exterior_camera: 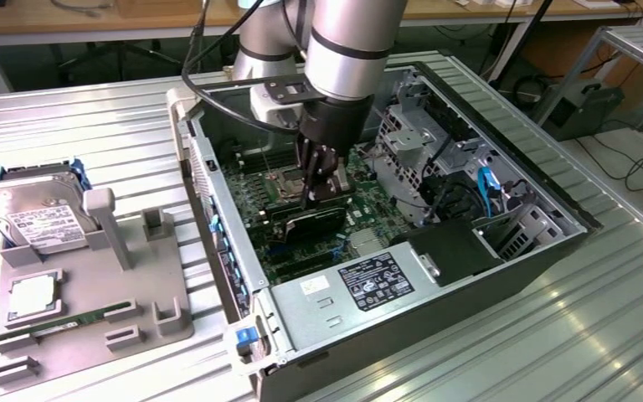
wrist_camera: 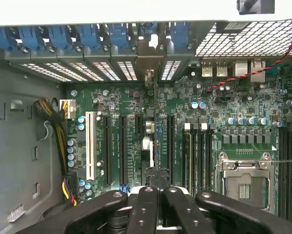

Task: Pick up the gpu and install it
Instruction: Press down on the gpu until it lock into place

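Observation:
The gpu (exterior_camera: pixel 305 222) stands on edge on the motherboard (exterior_camera: pixel 372 239) inside the open PC case, black and low between the slots. In the wrist view the gpu (wrist_camera: pixel 152 146) appears edge-on as a thin strip running from the rear slot covers toward the fingers. My gripper (exterior_camera: pixel 319 194) hangs straight down over its upper edge. The fingers (wrist_camera: pixel 146 207) are shut tip to tip, directly above the card (wrist_camera: pixel 159 192). Whether they press on it I cannot tell.
The case's rear wall with blue slot latches (wrist_camera: pixel 87 36) lies beyond the card. An empty CPU socket (wrist_camera: pixel 243 180) and a drive cage (exterior_camera: pixel 411 138) flank it. Outside the case, a grey fixture (exterior_camera: pixel 131 318) holds a hard drive (exterior_camera: pixel 31 213) and a RAM stick (exterior_camera: pixel 64 322).

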Robot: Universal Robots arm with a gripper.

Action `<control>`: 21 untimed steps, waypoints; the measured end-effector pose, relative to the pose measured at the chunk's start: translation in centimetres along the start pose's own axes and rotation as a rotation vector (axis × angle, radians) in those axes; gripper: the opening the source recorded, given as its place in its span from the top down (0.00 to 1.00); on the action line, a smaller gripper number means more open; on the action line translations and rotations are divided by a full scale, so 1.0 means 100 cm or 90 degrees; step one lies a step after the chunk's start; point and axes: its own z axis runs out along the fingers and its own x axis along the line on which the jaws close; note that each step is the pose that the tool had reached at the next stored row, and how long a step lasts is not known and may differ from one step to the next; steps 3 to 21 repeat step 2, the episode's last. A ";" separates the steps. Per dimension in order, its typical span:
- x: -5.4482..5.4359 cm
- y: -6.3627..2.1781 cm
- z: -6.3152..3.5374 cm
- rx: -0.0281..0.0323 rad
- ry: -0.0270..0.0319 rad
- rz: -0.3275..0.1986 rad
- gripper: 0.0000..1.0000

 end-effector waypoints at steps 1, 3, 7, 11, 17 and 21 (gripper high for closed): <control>0.000 0.0000 0.0000 0.0000 0.0000 0.000 0.89; 0.000 0.0000 0.0000 0.0000 0.0000 0.000 0.89; 0.000 0.0000 0.0000 0.0000 0.0000 0.000 0.89; 0.000 0.0000 0.0000 0.0000 0.0000 0.000 0.89; 0.000 0.0000 0.0000 0.0000 0.0000 0.000 0.89; 0.000 0.0000 0.0000 0.0000 0.0000 0.000 0.89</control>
